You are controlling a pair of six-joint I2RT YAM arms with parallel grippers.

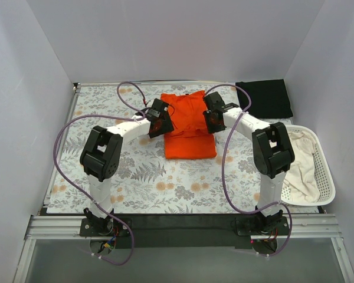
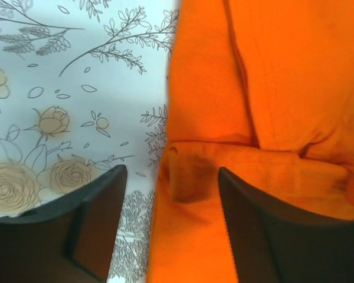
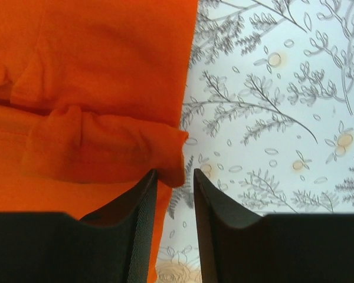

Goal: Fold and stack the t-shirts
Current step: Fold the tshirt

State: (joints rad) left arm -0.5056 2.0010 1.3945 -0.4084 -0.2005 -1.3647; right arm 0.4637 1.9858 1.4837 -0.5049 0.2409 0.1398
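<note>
Floral-cloth table: orange tee folded ctr, black tee far-right corner, basket right edge.

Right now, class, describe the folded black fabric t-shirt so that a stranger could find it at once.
Start at the floral-patterned tablecloth and go to its far right corner, beyond the white slatted plastic basket. There lies the folded black fabric t-shirt, flat on the cloth. Unlike the bright orange fabric t-shirt in the middle, it is dark and lies at the table's edge.
</note>
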